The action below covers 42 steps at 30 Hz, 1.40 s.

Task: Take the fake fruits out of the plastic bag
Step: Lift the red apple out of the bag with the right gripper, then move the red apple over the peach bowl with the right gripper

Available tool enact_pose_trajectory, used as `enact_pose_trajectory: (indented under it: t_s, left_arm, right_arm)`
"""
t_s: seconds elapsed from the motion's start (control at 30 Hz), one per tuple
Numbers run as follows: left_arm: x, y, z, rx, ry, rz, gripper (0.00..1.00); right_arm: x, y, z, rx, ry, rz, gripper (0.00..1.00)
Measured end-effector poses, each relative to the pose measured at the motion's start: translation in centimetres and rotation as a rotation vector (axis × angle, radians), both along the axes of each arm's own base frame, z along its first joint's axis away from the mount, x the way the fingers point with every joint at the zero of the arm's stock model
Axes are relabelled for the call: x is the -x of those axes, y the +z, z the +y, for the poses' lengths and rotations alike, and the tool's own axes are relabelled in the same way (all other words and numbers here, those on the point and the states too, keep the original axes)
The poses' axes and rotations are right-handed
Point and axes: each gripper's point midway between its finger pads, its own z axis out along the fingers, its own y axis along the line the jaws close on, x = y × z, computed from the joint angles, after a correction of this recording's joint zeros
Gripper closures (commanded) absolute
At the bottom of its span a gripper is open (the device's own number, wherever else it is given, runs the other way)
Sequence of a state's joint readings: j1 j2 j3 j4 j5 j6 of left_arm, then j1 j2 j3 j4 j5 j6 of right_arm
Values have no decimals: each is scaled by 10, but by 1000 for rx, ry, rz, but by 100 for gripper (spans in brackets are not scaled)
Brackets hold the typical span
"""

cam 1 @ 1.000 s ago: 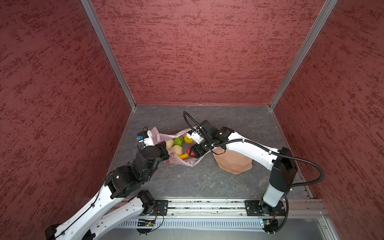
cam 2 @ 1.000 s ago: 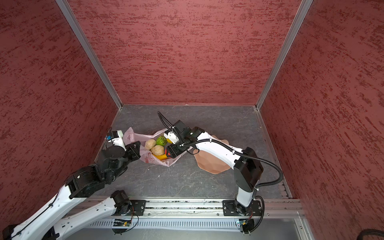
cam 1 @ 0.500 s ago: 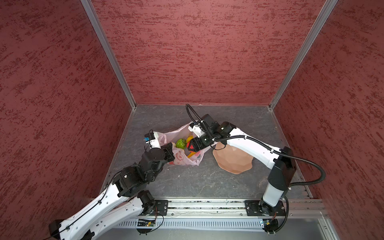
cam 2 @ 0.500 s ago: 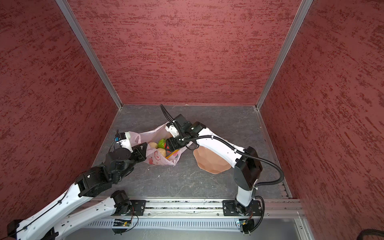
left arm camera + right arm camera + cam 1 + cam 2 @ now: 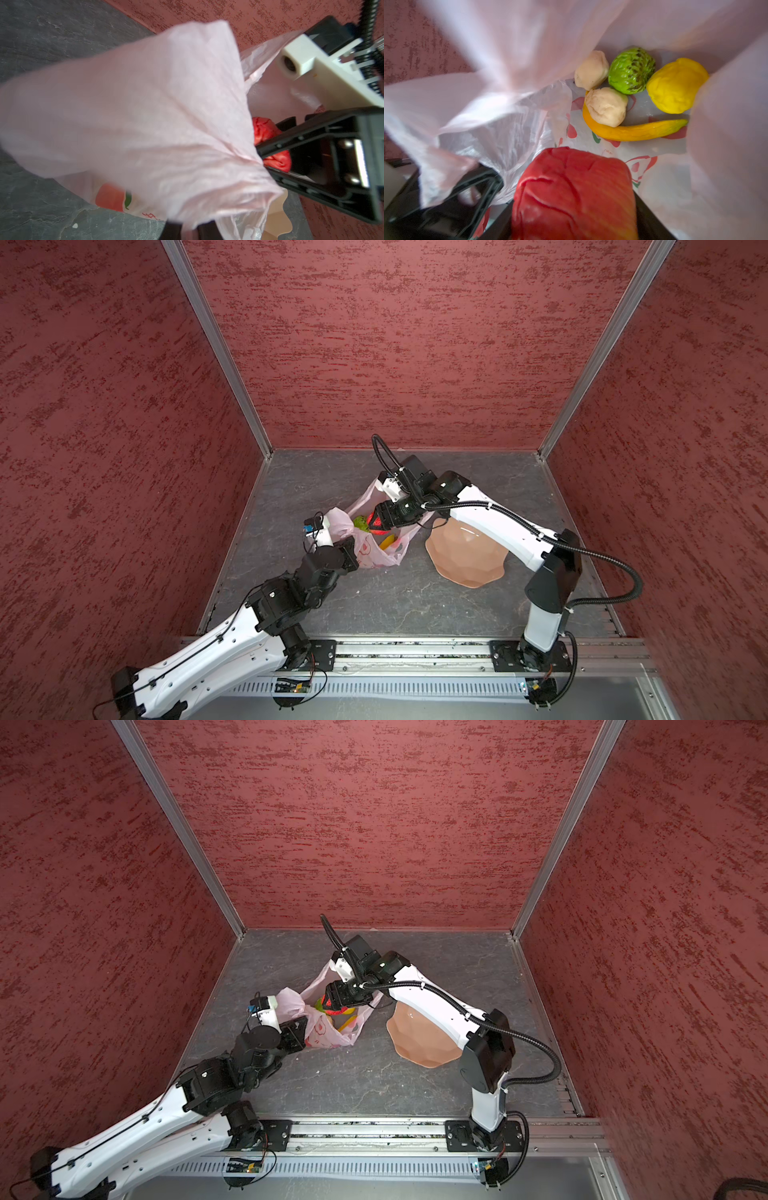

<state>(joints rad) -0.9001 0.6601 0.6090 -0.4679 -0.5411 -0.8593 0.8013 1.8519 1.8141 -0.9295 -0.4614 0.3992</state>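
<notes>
Centre frame in both top views, the left gripper [image 5: 351, 545], jaws clenched on a gathered handle of the plastic bag [image 5: 376, 553], holds it up, apparently so the mouth gapes. The right gripper [image 5: 375, 523], jaws grasping a red fruit [image 5: 575, 191], sits in that mouth. The banana [image 5: 633, 133], green ball [image 5: 631, 70], yellow ball [image 5: 675, 85] and beige lumps [image 5: 606, 106] lie inside. A bowl [image 5: 465, 560] waits on the desk [image 5: 374, 610] at right.

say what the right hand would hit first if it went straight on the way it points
Likely the banana and the beige lump on it, inside the plastic bag; its held red fruit would touch first. Depth unclear.
</notes>
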Motion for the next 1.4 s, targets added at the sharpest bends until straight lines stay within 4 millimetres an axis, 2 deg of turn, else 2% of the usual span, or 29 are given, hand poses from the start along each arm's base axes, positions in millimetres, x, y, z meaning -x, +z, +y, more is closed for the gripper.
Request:
enact_pose_trajectory:
  t_s: [0.23,0.43,0.53,0.67,0.83,0.9,0.97,1.07,1.13,1.23,1.3,1.4]
  left_arm:
    - [-16,-16,-1,-17,73,-45,87]
    - [-24,0,3,-2,122,-116,86]
    - [-25,9,5,3,128,-125,86]
    - [-24,18,8,12,116,-112,86]
    - [-20,23,9,7,87,-78,85]
    - [-18,24,9,1,72,-64,85]
    - [-16,26,10,-3,60,-57,85]
    - [-12,28,12,-8,48,-52,85]
    - [-10,31,14,-15,43,-51,85]
    - [-6,37,17,-20,35,-52,86]
    - [-4,42,19,-24,27,-54,85]
    - [-1,50,22,-29,21,-62,85]
  right_arm:
    - [24,-6,-7,20,63,101,73]
    - [36,-13,-15,39,100,129,73]
    - [34,-5,-20,41,93,86,73]
    - [14,30,-28,7,50,-32,73]
    - [-33,104,-45,-83,-50,-244,73]
    - [-51,134,-60,-112,-103,-328,73]
    - [-66,155,-76,-124,-152,-391,73]
    - [-89,167,-107,-103,-241,-445,73]
    - [-104,163,-130,-63,-303,-466,73]
    - [-120,132,-162,36,-381,-453,73]
    - [-123,97,-180,121,-418,-418,73]
    - [-115,30,-202,261,-441,-332,73]
